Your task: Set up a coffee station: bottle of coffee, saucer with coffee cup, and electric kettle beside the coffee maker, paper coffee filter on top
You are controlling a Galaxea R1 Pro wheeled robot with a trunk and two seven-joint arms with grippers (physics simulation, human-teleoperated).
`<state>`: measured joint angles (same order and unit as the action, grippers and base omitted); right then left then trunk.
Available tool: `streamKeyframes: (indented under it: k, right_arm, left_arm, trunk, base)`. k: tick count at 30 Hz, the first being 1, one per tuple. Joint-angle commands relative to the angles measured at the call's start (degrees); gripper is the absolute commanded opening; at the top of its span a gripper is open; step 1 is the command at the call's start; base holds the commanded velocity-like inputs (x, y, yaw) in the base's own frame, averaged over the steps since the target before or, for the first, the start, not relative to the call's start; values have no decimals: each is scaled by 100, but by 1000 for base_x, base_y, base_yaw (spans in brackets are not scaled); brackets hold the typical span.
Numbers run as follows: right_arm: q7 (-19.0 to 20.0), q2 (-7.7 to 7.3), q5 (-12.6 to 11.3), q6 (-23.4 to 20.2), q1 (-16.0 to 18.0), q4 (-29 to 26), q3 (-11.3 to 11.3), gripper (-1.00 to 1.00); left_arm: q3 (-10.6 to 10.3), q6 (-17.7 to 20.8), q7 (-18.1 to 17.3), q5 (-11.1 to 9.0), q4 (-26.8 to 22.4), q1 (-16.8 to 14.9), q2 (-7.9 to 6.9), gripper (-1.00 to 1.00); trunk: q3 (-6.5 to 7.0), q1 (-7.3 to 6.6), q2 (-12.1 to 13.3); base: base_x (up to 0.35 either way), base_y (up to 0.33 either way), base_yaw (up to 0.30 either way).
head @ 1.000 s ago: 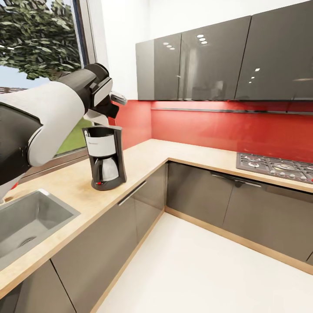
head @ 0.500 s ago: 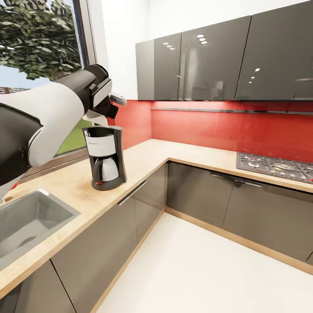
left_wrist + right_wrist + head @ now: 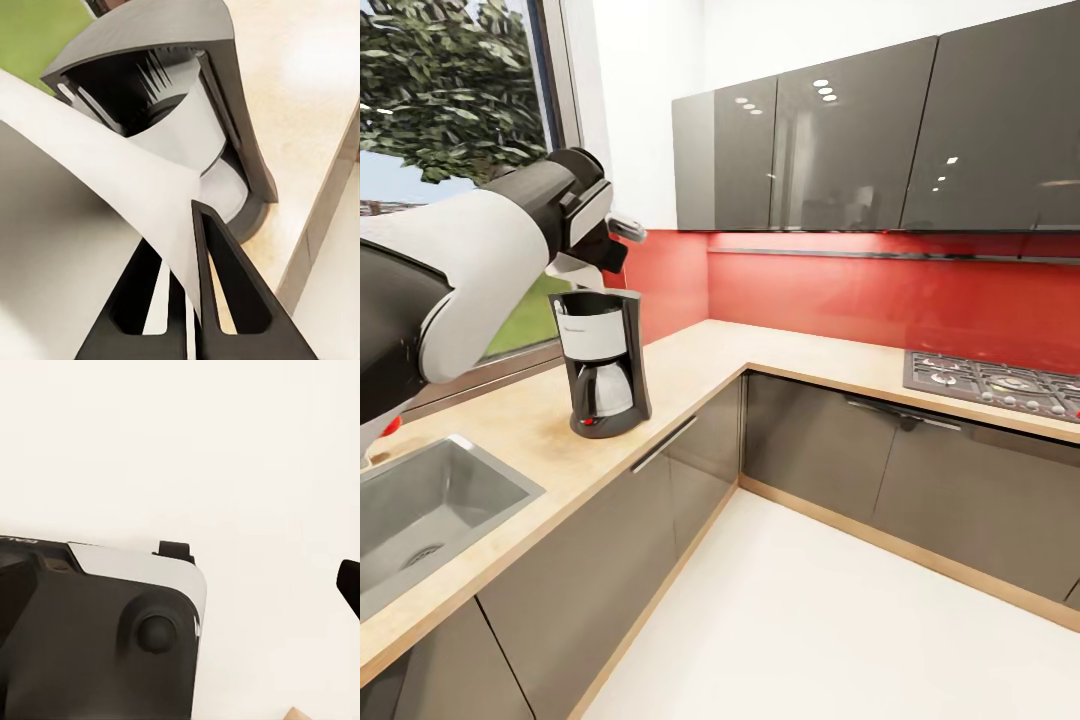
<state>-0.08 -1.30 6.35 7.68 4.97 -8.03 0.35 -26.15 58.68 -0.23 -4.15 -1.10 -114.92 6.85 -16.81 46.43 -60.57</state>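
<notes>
The black coffee maker (image 3: 600, 365) stands on the beige kitchen countertop (image 3: 690, 365), right of the sink. My left gripper (image 3: 592, 262) hovers just above and behind its top, shut on the white paper coffee filter (image 3: 573, 268). In the left wrist view the black fingers (image 3: 225, 285) pinch the filter (image 3: 97, 172), which hangs over the coffee maker's (image 3: 202, 135) open basket without resting in it. A dark tip of the right gripper (image 3: 349, 585) shows at the edge of the right wrist view, over white floor; its state is unclear.
A steel sink (image 3: 420, 510) is sunk into the counter at the left. A gas hob (image 3: 995, 385) sits on the right run. Glossy grey wall cabinets (image 3: 860, 140) hang above the red backsplash. Open white floor (image 3: 810, 620) lies in front.
My left wrist has edged slightly down and to the left above the coffee maker, still holding the filter.
</notes>
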Motion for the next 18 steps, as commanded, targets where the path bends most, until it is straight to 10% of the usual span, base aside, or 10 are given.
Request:
streamKeyframes:
  k: [1, 18]
  right_arm:
    - [-1, -2, 48, 15, 4, 3, -3, 100]
    - [-9, 7, 42, 17, 4, 12, -4, 100]
  left_arm:
    - [-48, 21, -3, -34, -4, -4, -6, -100]
    - [-48, 12, -3, -34, -4, -4, -43, -100]
  trunk:
    - [-7, 0, -5]
    - [-7, 0, -5]
  base:
    - [0, 0, 0]
    - [69, -28, 148]
